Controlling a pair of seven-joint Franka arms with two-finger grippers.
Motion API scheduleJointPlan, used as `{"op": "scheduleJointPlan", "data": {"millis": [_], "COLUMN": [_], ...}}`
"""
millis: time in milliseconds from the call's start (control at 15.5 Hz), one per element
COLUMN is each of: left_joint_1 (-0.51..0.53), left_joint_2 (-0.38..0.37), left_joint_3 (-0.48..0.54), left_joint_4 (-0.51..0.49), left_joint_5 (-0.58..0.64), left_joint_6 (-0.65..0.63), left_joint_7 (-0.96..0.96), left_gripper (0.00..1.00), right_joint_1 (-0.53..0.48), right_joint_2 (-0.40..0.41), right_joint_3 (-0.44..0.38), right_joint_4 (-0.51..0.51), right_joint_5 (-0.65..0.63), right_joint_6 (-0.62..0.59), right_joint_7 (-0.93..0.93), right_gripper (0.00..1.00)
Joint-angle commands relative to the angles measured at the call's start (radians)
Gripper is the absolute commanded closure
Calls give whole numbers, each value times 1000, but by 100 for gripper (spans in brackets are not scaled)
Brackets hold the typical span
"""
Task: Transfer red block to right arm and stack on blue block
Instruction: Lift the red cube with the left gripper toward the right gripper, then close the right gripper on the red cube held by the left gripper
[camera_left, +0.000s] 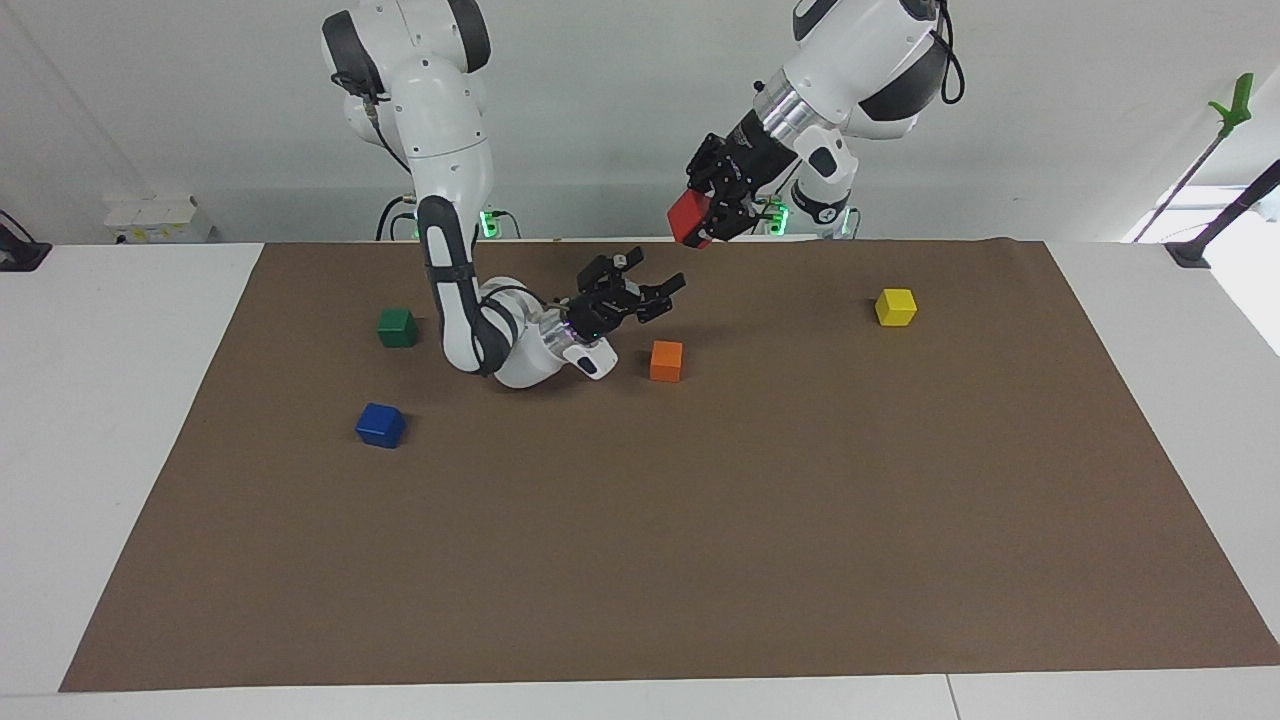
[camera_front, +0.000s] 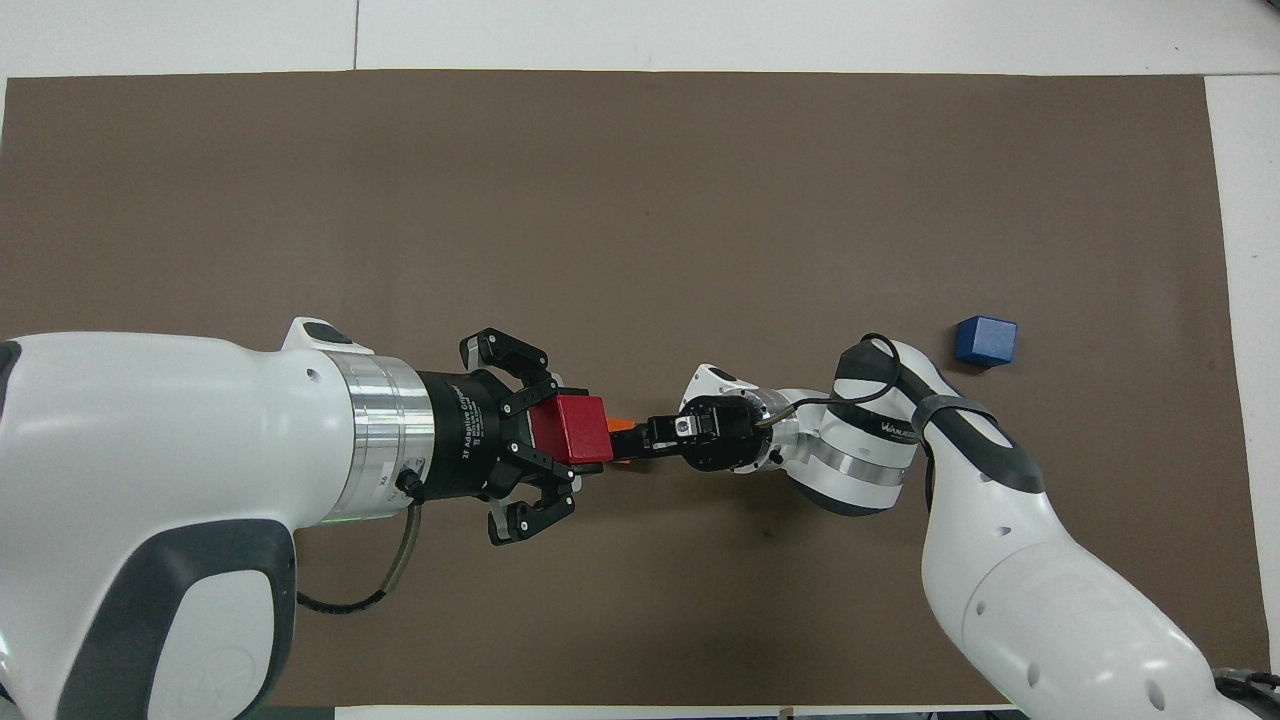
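The red block (camera_left: 689, 216) hangs in the air with my left gripper (camera_left: 697, 219) shut on it, high over the middle of the brown mat (camera_left: 700, 520). In the overhead view the red block (camera_front: 570, 429) in the left gripper (camera_front: 566, 432) covers most of the orange cube. My right gripper (camera_left: 648, 274) is open and empty, well above the mat near the orange cube (camera_left: 666, 361), tilted up toward the red block with a gap between them. From above the right gripper (camera_front: 628, 443) shows edge-on. The blue block (camera_left: 380, 425) (camera_front: 985, 341) rests alone on the mat toward the right arm's end.
A green cube (camera_left: 397, 327) lies nearer to the robots than the blue block. A yellow cube (camera_left: 895, 306) sits toward the left arm's end. From above only a sliver of the orange cube (camera_front: 621, 424) shows. The right arm's elbow rests low beside the green cube.
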Motion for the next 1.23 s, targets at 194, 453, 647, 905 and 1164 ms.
{"op": "scheduleJointPlan", "data": {"millis": [194,453,647,905,1164], "left_joint_1": [2,2,-2,-6,0], "left_joint_2": [-41,-43,-43,-52,-55], "left_joint_3": [9,9,9,9,9], "left_joint_4": [-43,-43,-45,-60,-63], "left_joint_5": [-21,-21,-21,-21,-21], "left_joint_6": [1,1,11,16,10], "left_joint_7": [-5,-7,-8,-10,-10], "left_gripper": [100,100,100,100,100], "right_joint_1": [-5,22,60,62,64], "right_joint_2": [-105,-117,-117,-135,-166], "right_joint_3": [4,19,22,24,25], "right_joint_4": [-9,-8,-6,-8,-14], "right_joint_5": [28,101,161,166,176], "right_joint_6": [95,115,120,124,172], "right_joint_7": [269,286,280,317,334], "right_gripper": [1,1,1,1,16]}}
